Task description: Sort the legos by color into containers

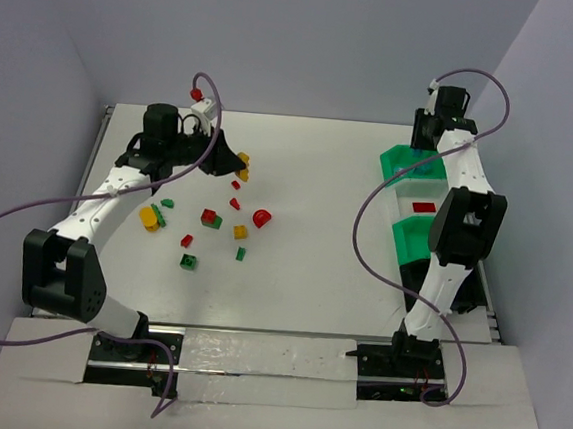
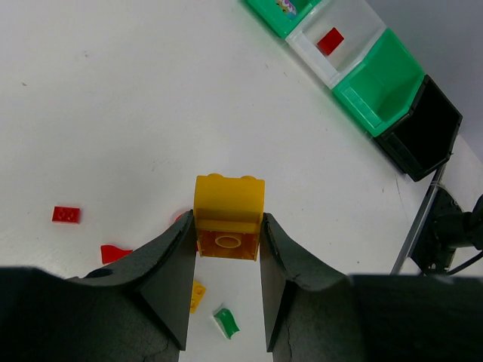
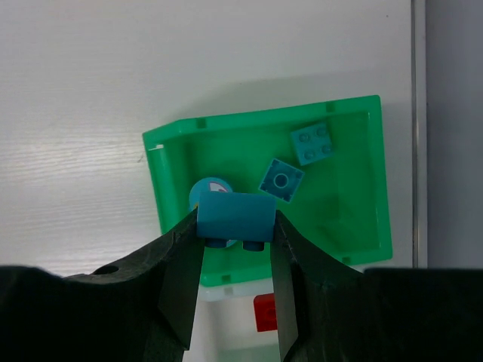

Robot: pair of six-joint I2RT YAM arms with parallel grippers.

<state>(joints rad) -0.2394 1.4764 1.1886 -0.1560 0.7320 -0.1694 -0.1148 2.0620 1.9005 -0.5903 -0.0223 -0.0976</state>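
Note:
My left gripper is shut on a yellow brick and holds it above the table, over the loose pile. In the pile lie red, yellow and green legos. My right gripper is shut on a blue brick and holds it over the far green bin. That bin holds two flat blue bricks and a round blue piece.
Next to the far green bin stand a white bin with a red brick, another green bin and a black bin. The right arm hides part of this row. Walls stand at the back and on both sides.

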